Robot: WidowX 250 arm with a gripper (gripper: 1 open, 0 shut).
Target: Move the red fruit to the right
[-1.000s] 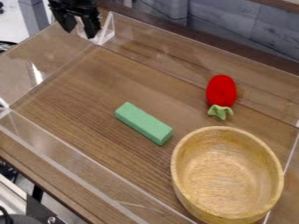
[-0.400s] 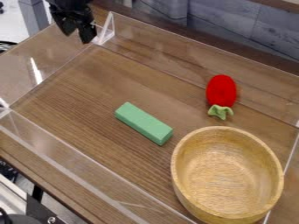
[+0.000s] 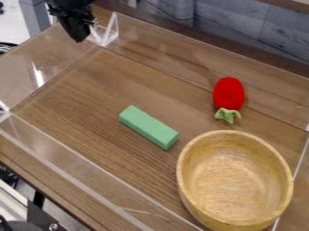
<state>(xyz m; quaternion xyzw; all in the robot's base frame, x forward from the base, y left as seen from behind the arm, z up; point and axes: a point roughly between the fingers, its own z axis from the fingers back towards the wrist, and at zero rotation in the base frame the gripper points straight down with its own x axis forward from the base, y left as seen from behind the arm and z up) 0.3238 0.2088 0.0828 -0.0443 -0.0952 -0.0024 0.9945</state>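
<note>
1. Hovering at the far left corner of the clear-walled tray (image 3: pixel 36 77), with the gripper (image 3: pixel 76 34) pointing down and the jaws pressed together on nothing.
2. Lying well apart from it: the red fruit (image 3: pixel 229 93), on the wood-grain counter (image 3: pixel 108 81) near the right wall, green cap toward the camera, just beyond the rim of the wooden bowl (image 3: pixel 236 179).
3. Resting between the two, nearer the middle: a green block (image 3: pixel 148 126), not part of the job.
4. Judging the step in hand as the reach toward the fruit, hardly begun.
5. Spreading the jaws before descending, not after, to avoid knocking the fruit away.
6. Crossing above the green block rather than low past it.
7. Lining the jaws across the fruit's narrow width and pinching the red body, not the leafy cap.
8. Closing gently; a small rounded toy likely rolls or squirts out under a hard squeeze.
9. Watching the room left on the right: little space before the tray wall, so probably only a short shift, keeping clear of the bowl rim.
</note>
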